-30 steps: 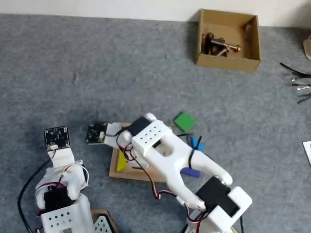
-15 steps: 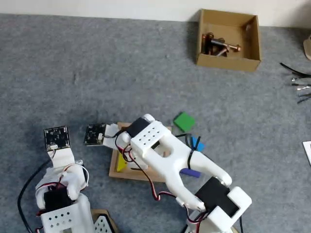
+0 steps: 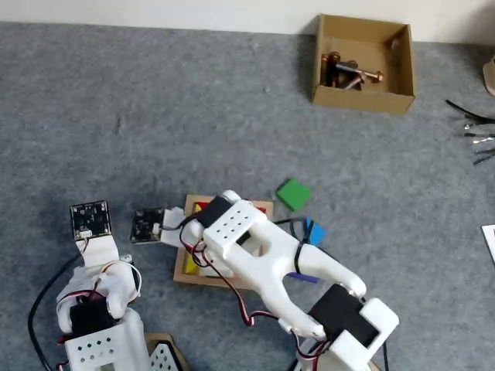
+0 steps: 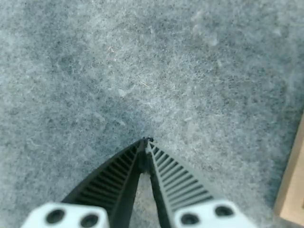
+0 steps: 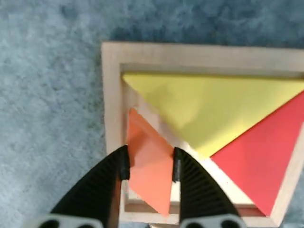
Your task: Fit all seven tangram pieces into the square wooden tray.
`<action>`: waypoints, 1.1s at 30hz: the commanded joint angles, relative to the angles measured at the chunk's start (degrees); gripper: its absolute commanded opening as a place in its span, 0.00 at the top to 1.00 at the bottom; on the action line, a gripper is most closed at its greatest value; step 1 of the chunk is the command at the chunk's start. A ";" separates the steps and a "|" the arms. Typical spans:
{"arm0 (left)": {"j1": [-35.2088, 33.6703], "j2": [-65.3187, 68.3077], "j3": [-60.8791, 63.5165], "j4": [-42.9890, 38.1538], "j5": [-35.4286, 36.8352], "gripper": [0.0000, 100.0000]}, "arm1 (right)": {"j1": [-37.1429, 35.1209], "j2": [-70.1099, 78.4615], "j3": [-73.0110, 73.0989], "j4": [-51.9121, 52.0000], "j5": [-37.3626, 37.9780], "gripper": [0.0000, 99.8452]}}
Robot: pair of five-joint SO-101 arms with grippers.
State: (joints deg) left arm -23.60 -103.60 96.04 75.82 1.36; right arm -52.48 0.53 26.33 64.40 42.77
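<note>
Orange piece sits inside the square wooden tray, pinched at its two long sides by the right gripper; both fingers press on its edges. One long side runs along a tray wall and one tip overlaps the inner ledge, so I cannot tell whether it lies flat. Yellow triangle fills the adjoining corner, and the red triangle is edge to edge with it; a narrow strip of bare wood separates orange from yellow. From above, the right arm covers most of the tray, leaving rim, some red and some yellow exposed. Green piece rests on the grey carpet just beyond the tray's far right corner, blue piece near it, purple piece partly under the arm. Left gripper is well aside over bare carpet, jaws closed tip to tip on nothing. Cardboard box with copper-coloured metal parts stands far back.
</note>
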 commanded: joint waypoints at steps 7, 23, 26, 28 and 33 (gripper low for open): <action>-0.75 -0.31 1.10 0.18 0.62 0.99 | -0.92 -3.38 1.54 -3.30 -0.62 0.93; -0.75 -0.31 1.10 0.18 0.62 0.99 | -2.33 -3.38 1.63 -3.38 -0.79 0.87; -0.75 -0.31 1.10 0.18 0.62 0.99 | -2.33 -3.38 1.63 -3.38 -0.79 0.87; -0.75 -0.31 1.10 0.18 0.62 0.99 | -2.42 -3.38 1.63 -3.38 -0.79 0.87; -0.75 -0.31 1.10 0.18 0.62 0.99 | -2.42 -3.38 1.63 -4.18 -1.93 0.82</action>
State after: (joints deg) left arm -23.60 -103.60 96.04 75.82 1.36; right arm -54.42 0.53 28.35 62.02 42.68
